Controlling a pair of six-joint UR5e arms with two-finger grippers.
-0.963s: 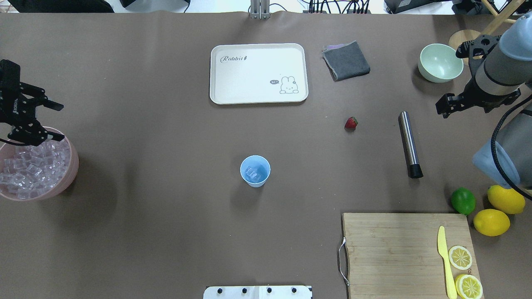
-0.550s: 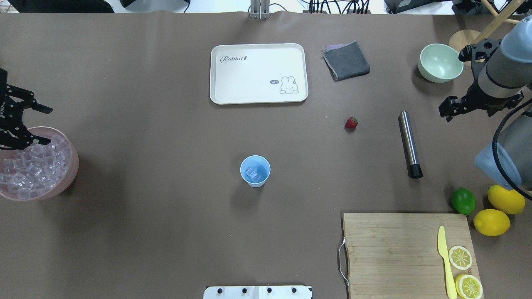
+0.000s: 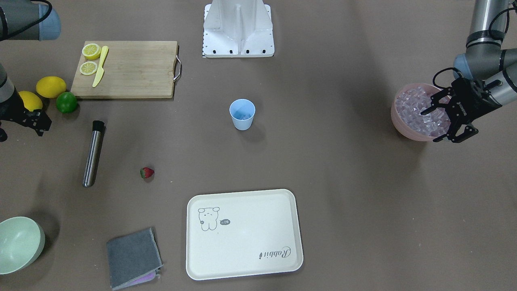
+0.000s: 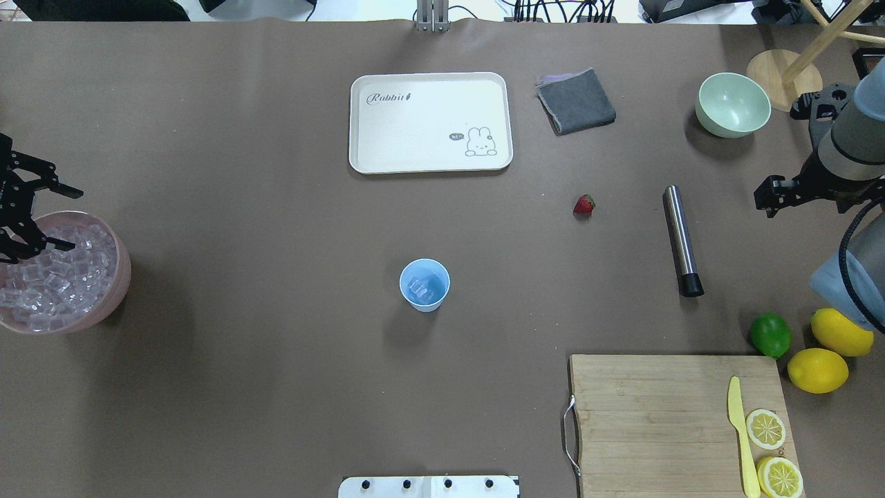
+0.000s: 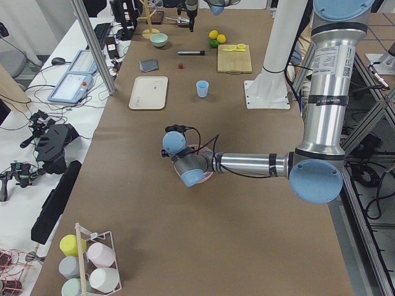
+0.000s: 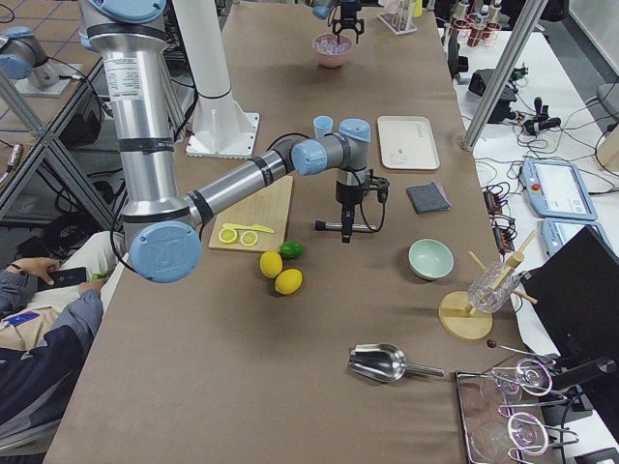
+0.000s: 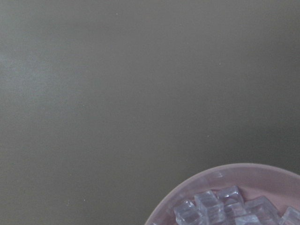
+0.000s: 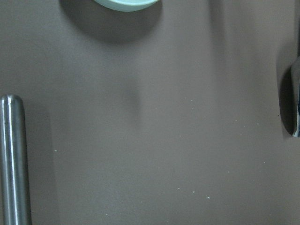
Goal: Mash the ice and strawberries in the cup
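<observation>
"Where was the cup?"

"The blue cup stood in the middle of the bench. From above I saw some ice inside it. The front view showed much less of that."

"And the strawberry?"

"The strawberry lay on the bench, well apart from the cup, near the metal stick."

"What about the left tool?"

"The left tool hung over the pink bowl full of ice, with its fingers wide apart. The left wrist view showed only the bowl's rim and a few cubes."

"And the right tool?"

"The right tool was over the bench, past the stick. It was open."

"Did anything change?"

"Yes. A second before, the left tool reached further over the bench. It had pulled back toward the edge. The right tool had moved away from the green bowl. The cup and the strawberry had stayed put."
</observation>
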